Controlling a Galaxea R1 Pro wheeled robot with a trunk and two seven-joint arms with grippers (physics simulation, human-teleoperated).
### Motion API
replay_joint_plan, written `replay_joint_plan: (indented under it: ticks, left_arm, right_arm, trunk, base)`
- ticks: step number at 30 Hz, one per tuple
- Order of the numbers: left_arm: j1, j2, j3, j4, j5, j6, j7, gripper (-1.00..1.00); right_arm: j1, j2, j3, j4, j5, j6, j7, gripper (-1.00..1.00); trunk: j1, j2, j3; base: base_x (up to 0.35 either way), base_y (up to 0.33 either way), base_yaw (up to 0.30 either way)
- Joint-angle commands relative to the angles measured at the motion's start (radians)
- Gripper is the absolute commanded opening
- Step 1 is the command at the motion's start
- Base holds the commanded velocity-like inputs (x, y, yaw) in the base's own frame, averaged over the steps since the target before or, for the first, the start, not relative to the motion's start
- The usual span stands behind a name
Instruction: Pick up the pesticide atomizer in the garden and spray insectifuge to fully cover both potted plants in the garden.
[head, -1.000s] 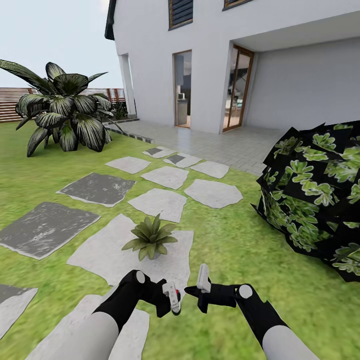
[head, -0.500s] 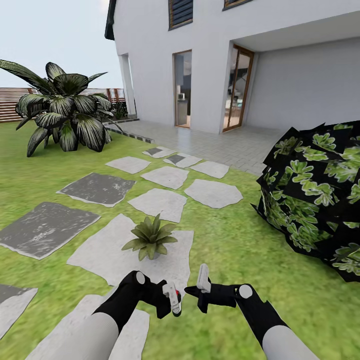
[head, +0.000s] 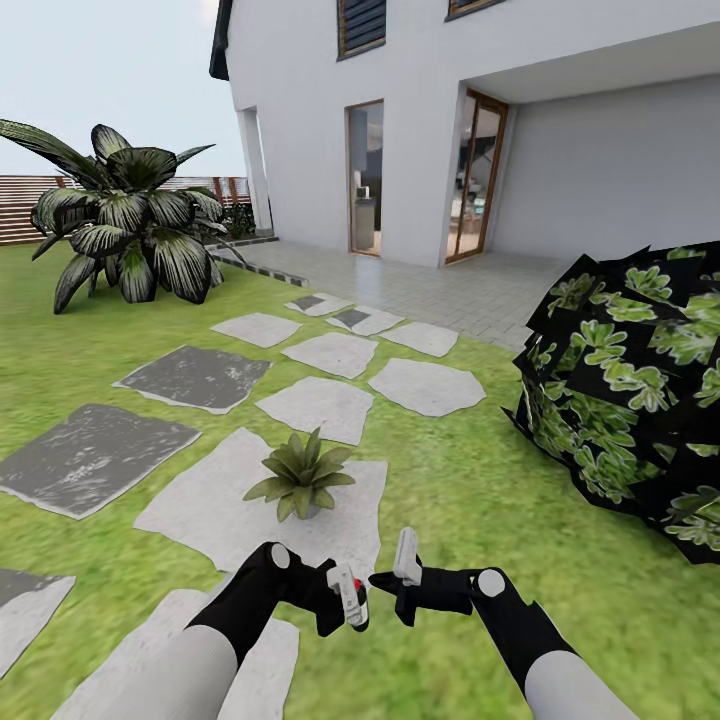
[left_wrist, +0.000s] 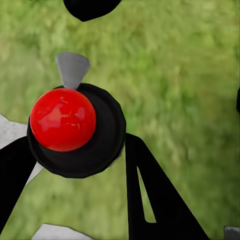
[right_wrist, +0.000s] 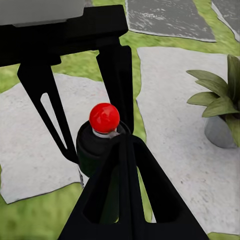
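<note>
One potted plant (head: 298, 475), a green rosette in a small grey pot, stands on a pale stepping slab (head: 215, 510) just ahead of my hands; its leaves and pot (right_wrist: 220, 107) also show in the right wrist view. The second potted plant is out of view. My left gripper (head: 345, 600) (left_wrist: 75, 145) is shut on the pesticide atomizer (head: 350, 595), a dark green bottle with a black cap and red knob (left_wrist: 62, 119) (right_wrist: 104, 117). My right gripper (head: 385, 582) (right_wrist: 125, 142) is shut, its joined tips right beside the atomizer's cap.
A big dark-leaved bush (head: 630, 380) fills the right side. A broad-leaved plant (head: 130, 225) stands far left before the wooden fence (head: 20, 205). Grey stepping slabs (head: 320, 405) lead over the lawn to the tiled terrace (head: 470, 290) of the white house (head: 300, 120).
The atomizer in my left gripper has edged very slightly toward the right gripper. Everything else stands as before.
</note>
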Motion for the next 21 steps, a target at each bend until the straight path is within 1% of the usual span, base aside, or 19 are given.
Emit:
replay_joint_plan:
  ticks: [1, 13, 15, 16, 17, 21]
  left_arm:
    - [0.0, 0.0, 0.0, -0.002, -0.004, 0.003, -0.004, -1.0]
    - [0.001, 0.0, 0.0, 0.0, 0.0, 0.001, -0.005, -1.0]
    - [0.002, 0.0, 0.0, 0.0, 0.011, 0.0, -0.006, -1.0]
    - [0.002, 0.0, 0.0, 0.0, 0.03, -0.001, -0.007, -1.0]
    - [0.001, 0.0, 0.0, 0.0, 0.042, -0.001, -0.008, -1.0]
    - [0.001, 0.0, 0.0, 0.0, 0.053, -0.002, -0.008, -1.0]
  right_arm:
    - [0.0, 0.0, -0.001, -0.001, 0.006, -0.003, 0.001, -1.0]
    - [0.0, 0.0, -0.001, -0.001, 0.006, -0.003, 0.001, -1.0]
    - [0.0, 0.0, -0.001, -0.001, 0.006, -0.003, 0.001, -1.0]
    - [0.0, 0.0, -0.001, -0.001, 0.006, -0.003, 0.001, -1.0]
    - [0.0, 0.0, -0.001, -0.001, 0.006, -0.003, 0.001, -1.0]
    - [0.0, 0.0, -0.001, -0.001, 0.006, -0.003, 0.001, -1.0]
  trunk:
    - [0.0, 0.0, -0.001]
    - [0.0, 0.0, -0.001]
    - [0.0, 0.0, -0.001]
    - [0.0, 0.0, -0.001]
    - [0.0, 0.0, -0.001]
    - [0.0, 0.0, -0.001]
  base:
    - [0.0, 0.0, 0.0]
    - [0.0, 0.0, 0.0]
    - [0.0, 0.0, 0.0]
    - [0.0, 0.0, 0.0]
    - [0.0, 0.0, 0.0]
    - [0.0, 0.0, 0.0]
